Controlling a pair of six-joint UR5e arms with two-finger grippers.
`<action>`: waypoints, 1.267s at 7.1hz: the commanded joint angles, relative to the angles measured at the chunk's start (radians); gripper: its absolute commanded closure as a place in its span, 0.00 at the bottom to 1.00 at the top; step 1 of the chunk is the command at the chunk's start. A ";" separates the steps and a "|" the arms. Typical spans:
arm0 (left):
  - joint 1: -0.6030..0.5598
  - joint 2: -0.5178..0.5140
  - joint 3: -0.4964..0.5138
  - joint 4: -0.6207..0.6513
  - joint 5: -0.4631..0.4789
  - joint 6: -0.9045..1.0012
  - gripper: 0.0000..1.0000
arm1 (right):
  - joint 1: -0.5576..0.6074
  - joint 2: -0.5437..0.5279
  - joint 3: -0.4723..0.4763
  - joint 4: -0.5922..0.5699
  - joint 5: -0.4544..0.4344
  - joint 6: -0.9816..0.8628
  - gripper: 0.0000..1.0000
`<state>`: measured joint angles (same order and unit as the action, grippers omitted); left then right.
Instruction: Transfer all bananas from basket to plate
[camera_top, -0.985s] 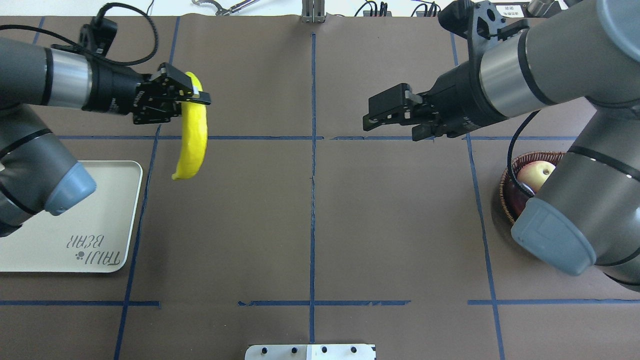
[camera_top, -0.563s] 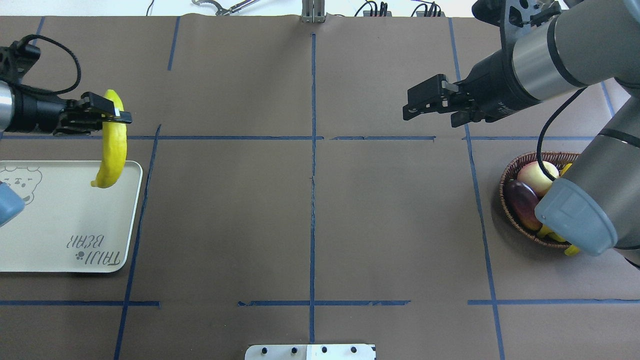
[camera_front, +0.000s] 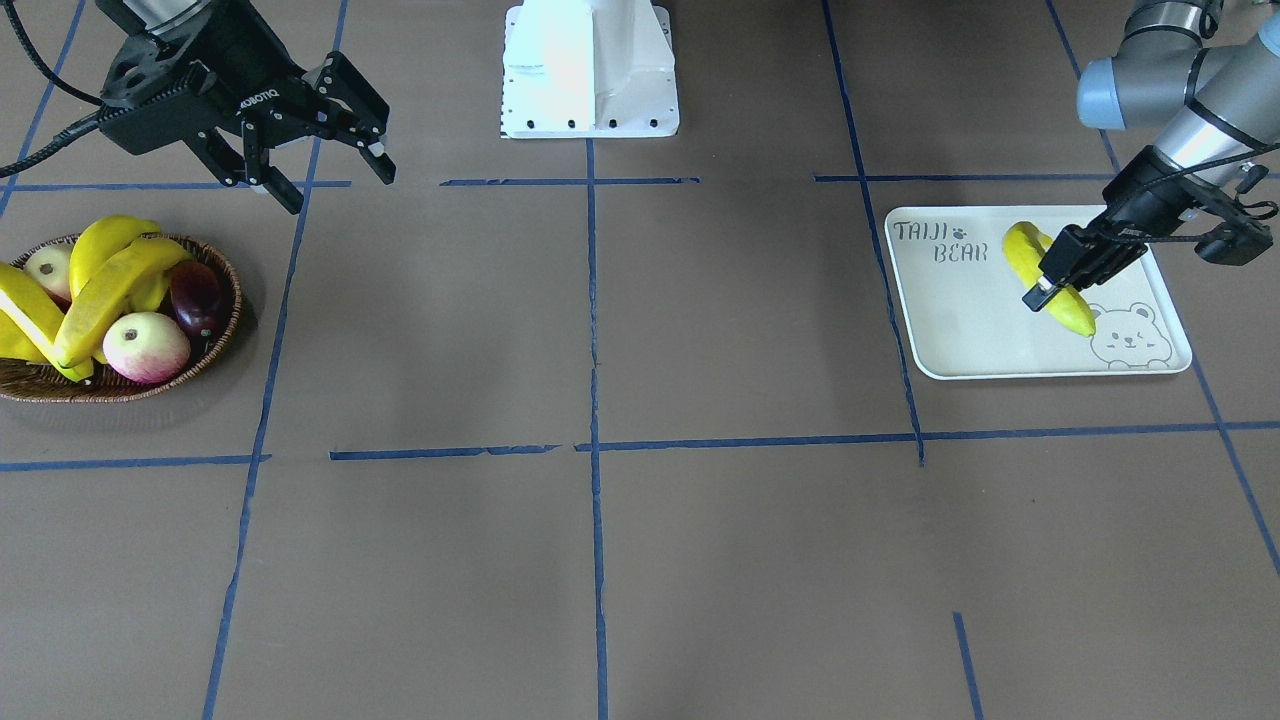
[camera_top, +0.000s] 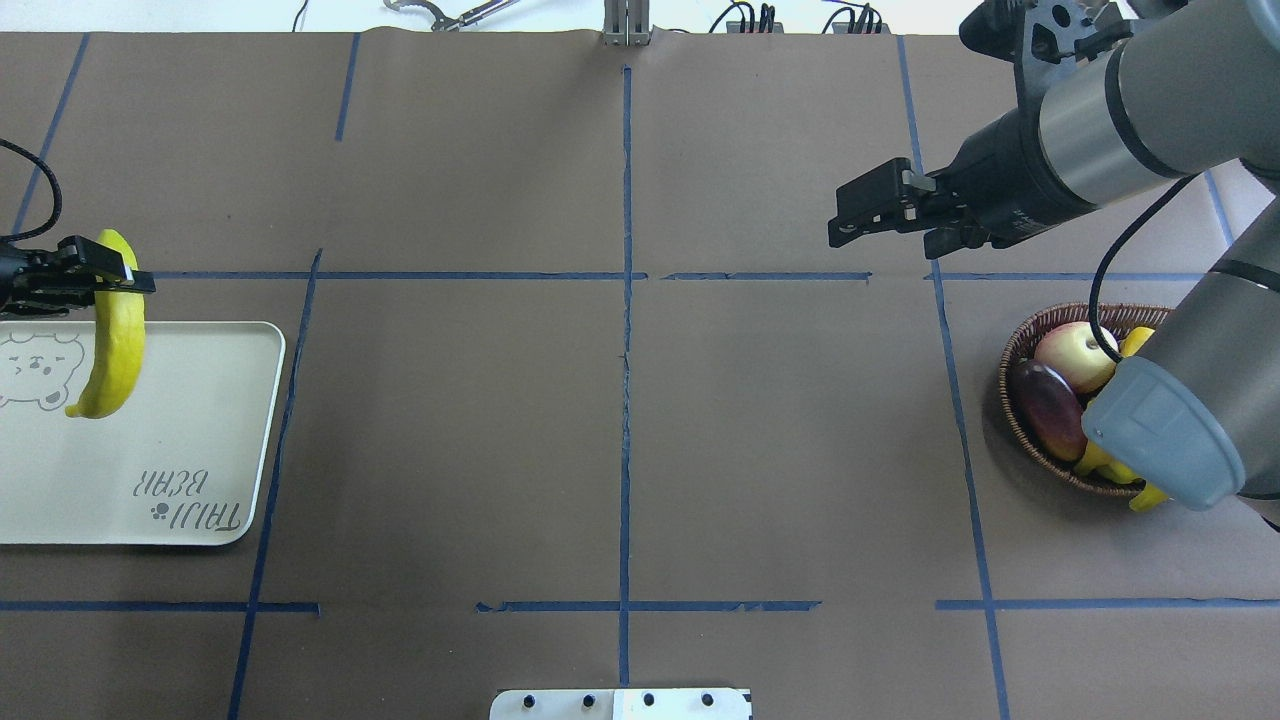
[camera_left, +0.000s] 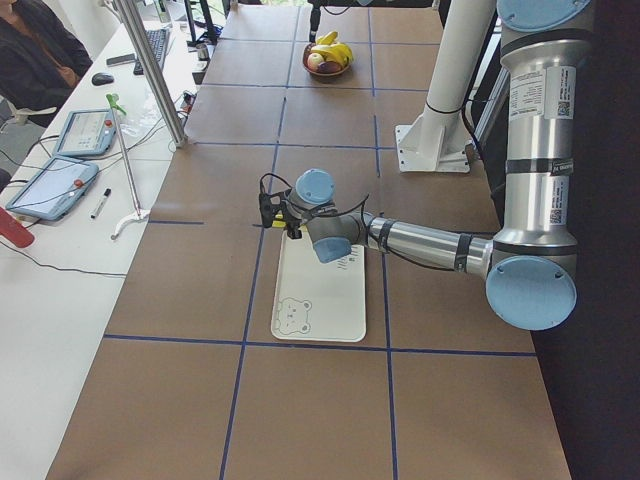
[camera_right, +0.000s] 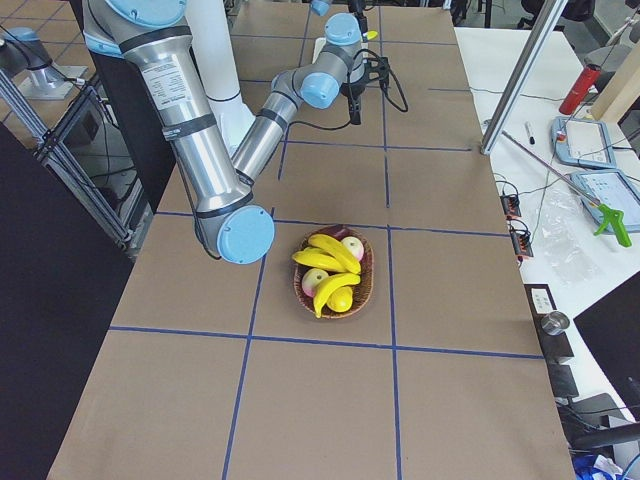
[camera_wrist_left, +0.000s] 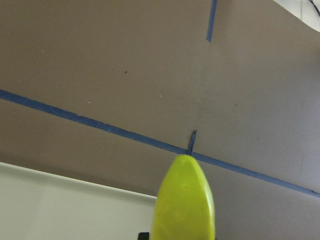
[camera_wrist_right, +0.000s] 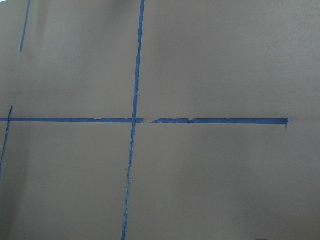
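Left tool (camera_front: 1042, 290) is clamped on a banana (camera_front: 1076, 315) near its middle, the fruit hanging over the plate (camera_front: 950, 325); right tool (camera_front: 340, 190) gapes empty near the basket (camera_front: 236, 300) (more bananas (camera_front: 105, 285) inside)

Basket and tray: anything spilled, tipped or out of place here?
Nothing stands out. The basket sits upright with its fruit inside, some bananas overhanging the rim. The left gripper holds one banana over the tray, and the right gripper is open and empty above the table.
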<state>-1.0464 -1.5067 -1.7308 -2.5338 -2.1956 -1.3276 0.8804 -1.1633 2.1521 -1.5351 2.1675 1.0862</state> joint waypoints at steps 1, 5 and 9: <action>-0.045 0.040 -0.016 0.151 -0.038 0.196 1.00 | 0.000 -0.002 -0.003 -0.002 0.000 0.000 0.00; -0.095 0.106 0.023 0.316 -0.087 0.327 1.00 | -0.001 -0.016 -0.003 -0.002 0.000 0.000 0.00; -0.080 0.010 0.180 0.317 0.040 0.330 1.00 | 0.093 -0.114 -0.012 -0.003 0.056 -0.126 0.00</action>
<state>-1.1296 -1.4514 -1.6019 -2.2164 -2.1717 -0.9967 0.9332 -1.2440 2.1431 -1.5382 2.1892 1.0169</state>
